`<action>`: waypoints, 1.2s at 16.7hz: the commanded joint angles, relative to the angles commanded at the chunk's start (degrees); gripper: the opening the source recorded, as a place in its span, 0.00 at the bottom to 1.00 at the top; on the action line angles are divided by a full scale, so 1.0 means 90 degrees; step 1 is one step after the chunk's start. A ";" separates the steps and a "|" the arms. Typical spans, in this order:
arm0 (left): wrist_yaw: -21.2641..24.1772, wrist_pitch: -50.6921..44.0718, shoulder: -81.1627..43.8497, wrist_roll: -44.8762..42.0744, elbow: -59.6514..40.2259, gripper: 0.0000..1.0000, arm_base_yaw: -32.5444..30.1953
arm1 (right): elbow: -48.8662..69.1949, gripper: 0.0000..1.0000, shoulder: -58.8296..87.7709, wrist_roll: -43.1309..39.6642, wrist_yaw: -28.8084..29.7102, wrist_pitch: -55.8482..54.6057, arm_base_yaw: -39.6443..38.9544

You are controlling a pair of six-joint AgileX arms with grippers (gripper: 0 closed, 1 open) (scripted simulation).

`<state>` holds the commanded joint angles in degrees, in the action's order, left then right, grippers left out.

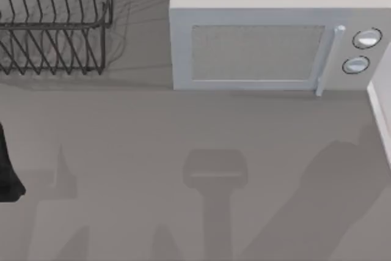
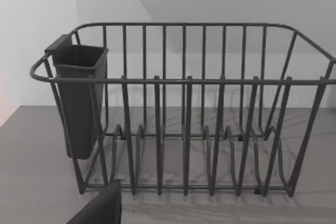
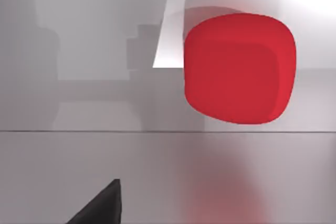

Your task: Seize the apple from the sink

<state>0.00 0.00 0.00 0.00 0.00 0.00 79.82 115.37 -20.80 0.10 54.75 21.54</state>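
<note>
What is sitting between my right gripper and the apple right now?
Nothing visible. In the right wrist view the apple lies straight ahead against a pale grey wall, with bare grey surface between it and the dark fingertip at the picture's edge. The left arm is at the table's left edge, facing the dish rack.

- Dish rack stands on the counter at back left; a cutlery cup hangs on its end
- Microwave stands right of the rack
</note>
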 joint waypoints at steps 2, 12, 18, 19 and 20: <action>0.0000 0.0000 0.0000 0.0000 0.0000 1.00 0.0000 | -0.0167 1.00 0.0328 0.0003 0.0003 -0.0484 0.0006; 0.0000 0.0000 0.0000 0.0000 0.0000 1.00 0.0000 | -0.1073 1.00 0.1909 0.0030 0.0015 -0.3016 0.0020; 0.0000 0.0000 0.0000 0.0000 0.0000 1.00 0.0000 | -0.1073 0.77 0.1909 0.0030 0.0015 -0.3016 0.0020; 0.0000 0.0000 0.0000 0.0000 0.0000 1.00 0.0000 | -0.1073 0.70 0.1909 0.0030 0.0015 -0.3016 0.0020; 0.0000 0.0000 0.0000 0.0000 0.0000 1.00 0.0000 | -0.1073 0.62 0.1909 0.0030 0.0015 -0.3016 0.0020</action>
<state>0.00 0.00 0.00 0.00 0.00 0.00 70.16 132.55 -20.53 0.24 27.60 21.72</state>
